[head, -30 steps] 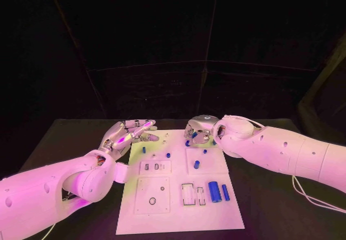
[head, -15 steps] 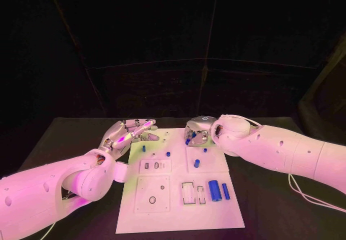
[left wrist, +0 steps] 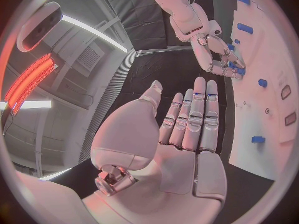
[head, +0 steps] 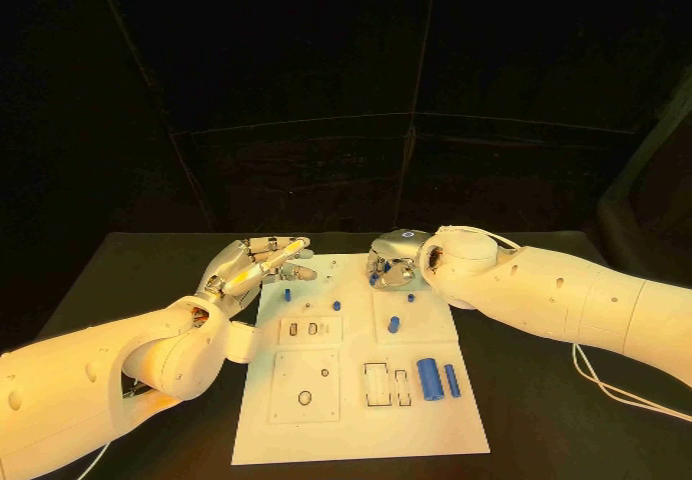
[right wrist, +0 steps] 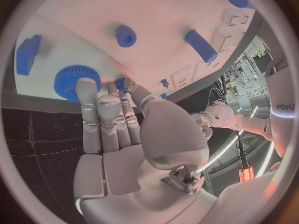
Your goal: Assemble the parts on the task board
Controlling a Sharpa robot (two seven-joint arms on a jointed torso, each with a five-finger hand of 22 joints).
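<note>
Several small blue parts (head: 428, 378) on the task board (head: 361, 420) look light, stiff and slick; pinch them across their sides. Left hand (head: 257, 265) is spread, holding nothing; whether the right hand (head: 394, 268), at the board's far edge, grips anything I cannot tell.

right robot hand (head: 392, 262) fingertips hidden, grasp unclear

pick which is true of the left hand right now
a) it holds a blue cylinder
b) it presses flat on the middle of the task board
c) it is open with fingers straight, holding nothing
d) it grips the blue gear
c: the left hand shows an empty palm with fingers stretched out side by side, and in the head view it hovers by the far left corner of the task board.
</note>
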